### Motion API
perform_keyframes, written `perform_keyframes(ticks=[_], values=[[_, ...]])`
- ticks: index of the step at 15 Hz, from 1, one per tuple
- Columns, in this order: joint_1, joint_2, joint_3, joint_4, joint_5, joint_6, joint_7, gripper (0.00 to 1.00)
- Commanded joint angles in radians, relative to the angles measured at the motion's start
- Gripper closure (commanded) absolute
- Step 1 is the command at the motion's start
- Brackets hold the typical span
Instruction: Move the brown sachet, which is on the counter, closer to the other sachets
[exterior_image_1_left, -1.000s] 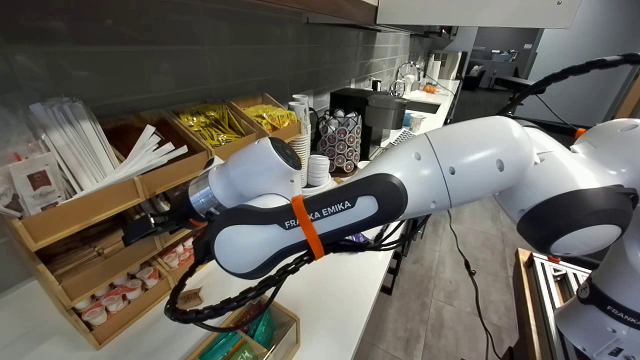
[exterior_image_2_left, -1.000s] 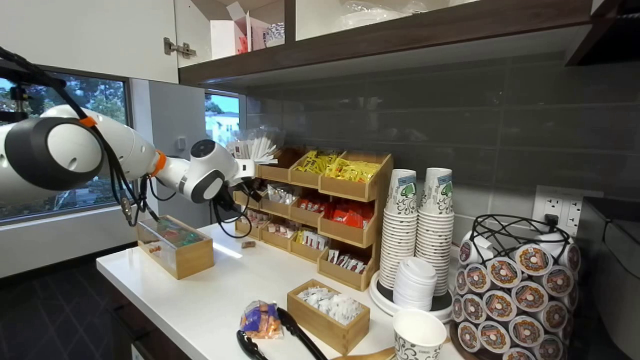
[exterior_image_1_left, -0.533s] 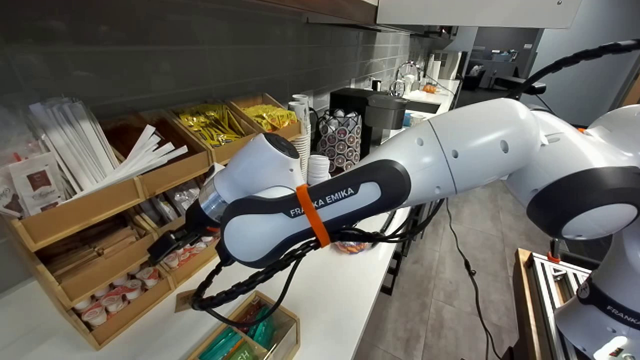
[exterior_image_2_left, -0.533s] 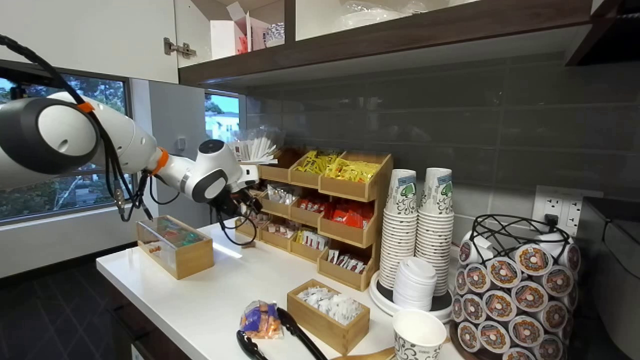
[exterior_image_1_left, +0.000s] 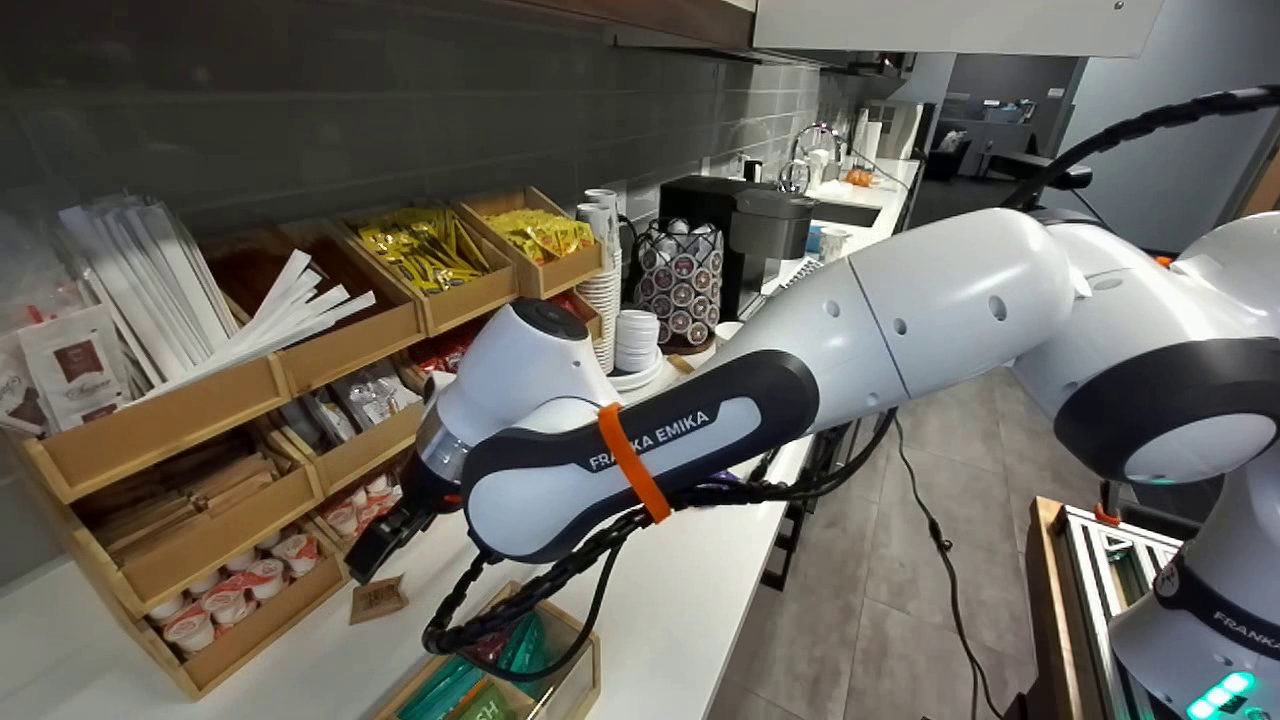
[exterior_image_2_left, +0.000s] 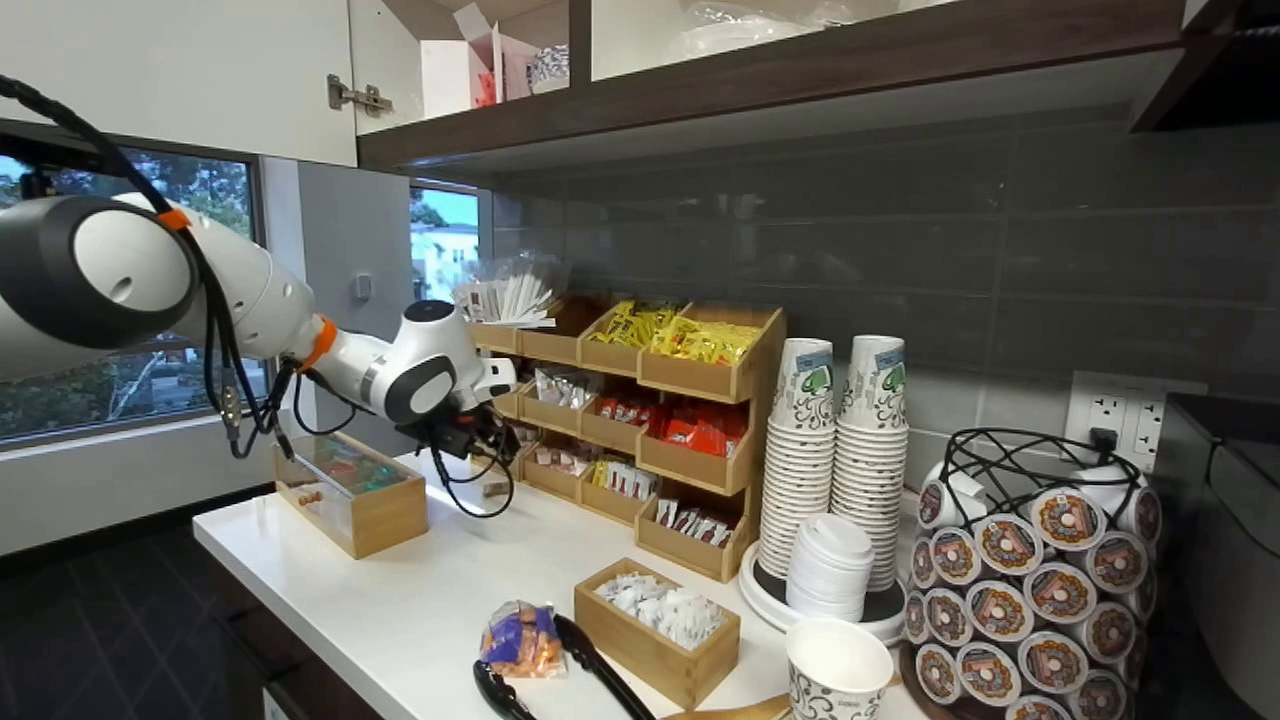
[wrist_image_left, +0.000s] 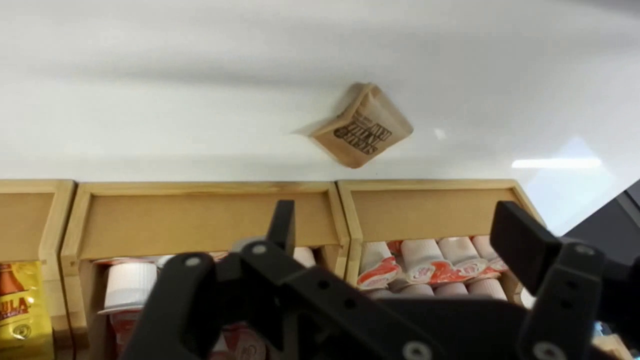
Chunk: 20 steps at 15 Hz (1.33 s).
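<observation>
Black and blunt, the jaws stand wide apart with nothing between them, as the wrist view shows plainly; how high they hang I cannot tell. Ahead of their tips lies the brown sachet (wrist_image_left: 364, 131) on the white desk (wrist_image_left: 165, 115), set cornerwise, near the lowest front of the wooden rack (wrist_image_left: 430, 215) but apart from it. One end bends up off the surface and throws a small shadow.

It should weigh next to nothing. The paper looks dry and matt, so I expect fair grip rather than slip; the print seems to say sugar, and loose grains would leave the body limp, apt to sag away from a pinch. Best hold, I judge: jaws turned to suit its slant, brought low, then closed across the middle from edge to edge, so the paper buckles up into a ridge. A bare corner would likely twist, and a hard squeeze might split the seam.

Farther out, in an exterior view, the rack's bottom tier holds creamer cups (exterior_image_1_left: 229, 606). In the compartment just above them are brown packets (exterior_image_1_left: 195, 505), which I take for the other sachets, so the carry ought to be short. A wooden box (exterior_image_2_left: 392, 517) with a clear panel, seen in both exterior views, stands on the sachet's far side from the rack.
</observation>
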Motion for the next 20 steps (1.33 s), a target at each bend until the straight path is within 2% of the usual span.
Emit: perform_keyframes(ticks=[1,6,10,13,14,15,18,19,20], values=[[-0.003,0.030,0.000,0.024,-0.020,-0.036,-0.018,0.00],[-0.010,0.084,0.007,0.072,-0.023,-0.037,-0.036,0.00],[-0.017,0.136,0.017,0.124,-0.020,-0.006,-0.065,0.09],[-0.019,0.171,0.017,0.162,-0.017,0.011,-0.081,0.12],[-0.020,0.182,0.015,0.174,-0.018,0.016,-0.086,0.21],[-0.021,0.192,0.013,0.186,-0.018,0.021,-0.090,0.19],[-0.028,0.219,0.011,0.221,-0.015,0.036,-0.097,0.29],[-0.030,0.224,0.011,0.233,-0.015,0.035,-0.096,0.47],[-0.032,0.229,0.009,0.241,-0.016,0.034,-0.095,0.54]])
